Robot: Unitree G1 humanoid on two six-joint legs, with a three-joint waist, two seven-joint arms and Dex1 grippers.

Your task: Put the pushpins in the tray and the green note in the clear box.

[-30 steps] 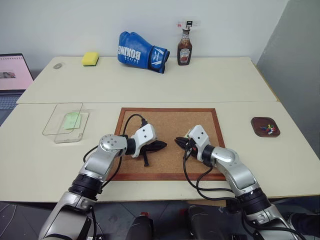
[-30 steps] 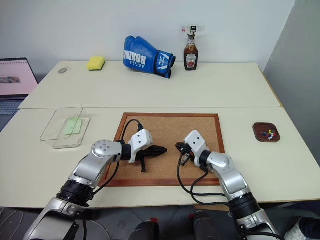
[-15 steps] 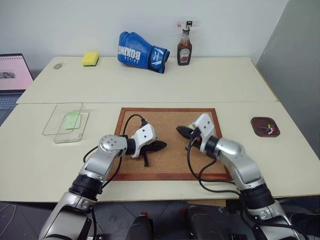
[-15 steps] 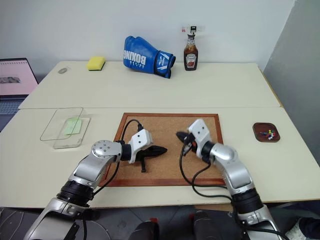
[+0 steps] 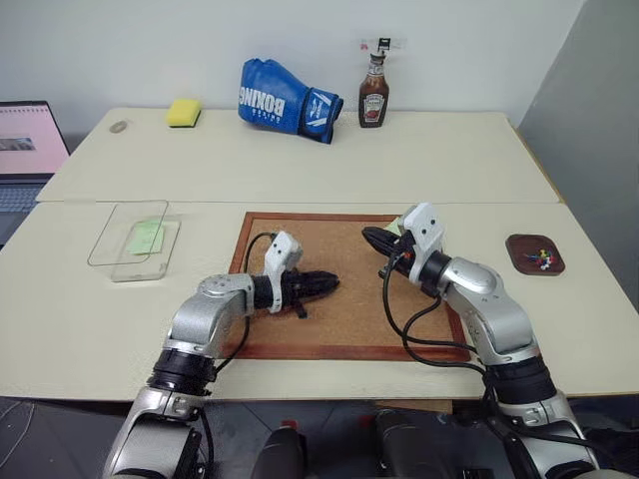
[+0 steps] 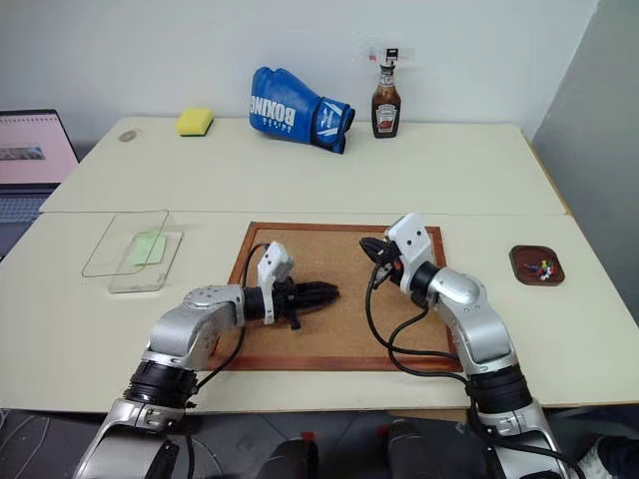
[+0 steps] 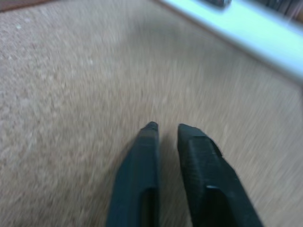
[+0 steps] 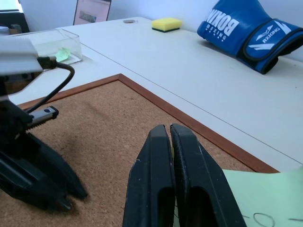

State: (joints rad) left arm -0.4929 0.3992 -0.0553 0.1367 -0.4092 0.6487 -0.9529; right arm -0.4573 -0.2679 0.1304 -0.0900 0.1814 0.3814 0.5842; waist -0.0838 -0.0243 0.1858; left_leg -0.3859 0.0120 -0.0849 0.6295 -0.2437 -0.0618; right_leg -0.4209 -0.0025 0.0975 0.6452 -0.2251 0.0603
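My right gripper [image 5: 367,235] hangs shut above the back right part of the corkboard [image 5: 339,319]. A pale green note [image 8: 265,198] with pen marks shows beside its fingers, and a thin yellow-green edge is pinched between them. My left gripper [image 5: 332,281] lies low over the middle of the board, its fingers [image 7: 142,156] a little apart with nothing between. A second green note [image 5: 145,238] lies in the clear box [image 5: 120,269] at the left. The dark reddish tray [image 5: 519,244] at the right holds several pushpins [image 5: 542,259].
At the back of the far table stand a blue boxing glove [image 5: 285,100], a ketchup bottle [image 5: 374,95] and a yellow sponge [image 5: 183,113]. A laptop [image 5: 25,150] sits at the far left edge.
My right gripper has risen and moved toward the board's back right, taking the green note along. My left gripper has rolled, and its fingers have parted slightly.
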